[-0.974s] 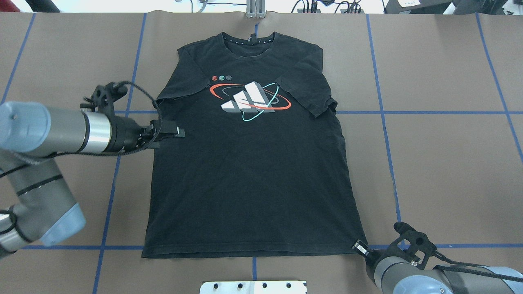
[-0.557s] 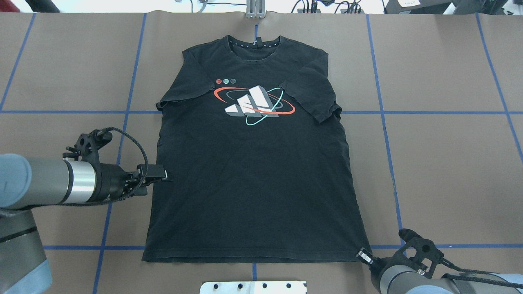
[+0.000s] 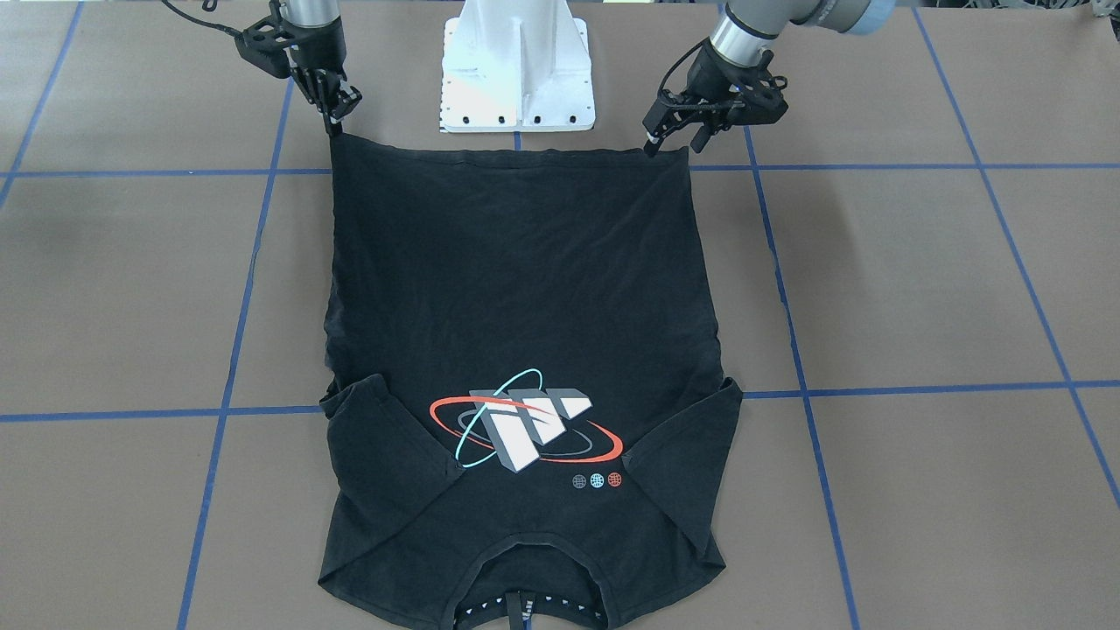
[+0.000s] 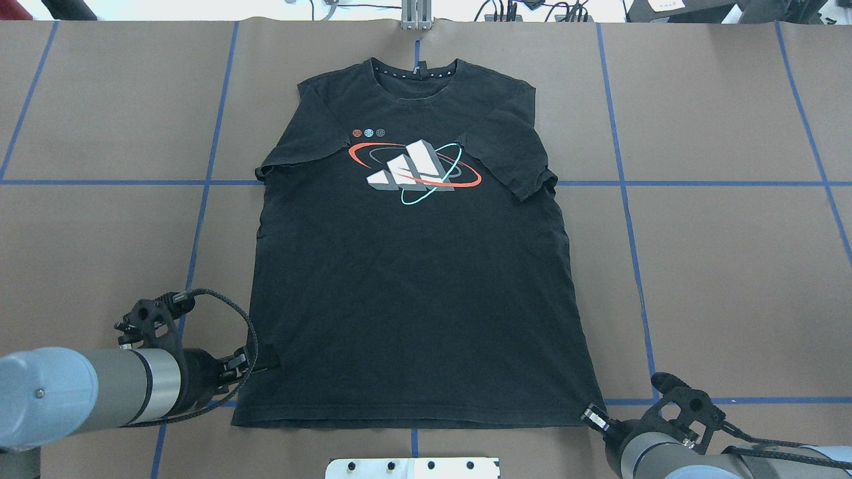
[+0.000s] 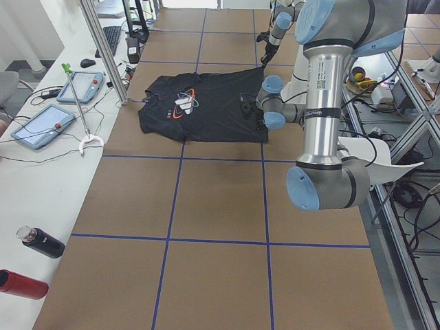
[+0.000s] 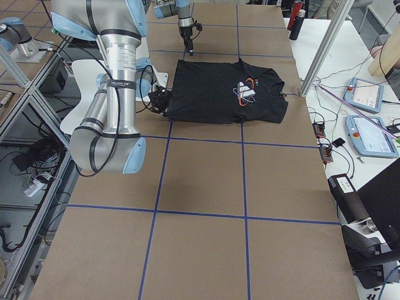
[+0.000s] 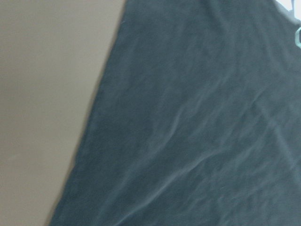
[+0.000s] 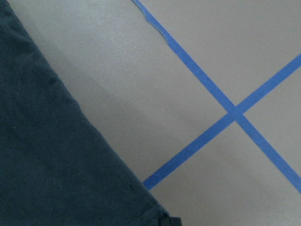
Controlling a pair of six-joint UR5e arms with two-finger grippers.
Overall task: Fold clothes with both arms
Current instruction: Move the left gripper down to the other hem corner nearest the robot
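The black T-shirt (image 4: 413, 286) lies flat and face up on the brown table, collar at the far edge and hem toward me; it also shows in the front-facing view (image 3: 516, 289). My left gripper (image 4: 265, 358) is low over the shirt's left side edge, just above the hem corner. In the front-facing view this gripper (image 3: 672, 144) has its fingers spread and holds nothing. My right gripper (image 4: 589, 414) is at the right hem corner. In the front-facing view it (image 3: 335, 122) looks shut on that corner, which is drawn to a point. Only the right wrist view shows fingertips, at its bottom edge.
The white pedestal base (image 3: 518, 70) stands just behind the hem. Blue tape lines (image 4: 626, 183) grid the brown table. A metal post (image 4: 416, 16) stands at the far edge by the collar. Tablets (image 5: 82, 86) and bottles (image 5: 41, 242) sit on a side bench.
My left gripper has moved from beside the left sleeve back along the shirt's side edge to near the hem. The shirt shifted slightly right and its left sleeve settled. The right gripper drew back slightly.
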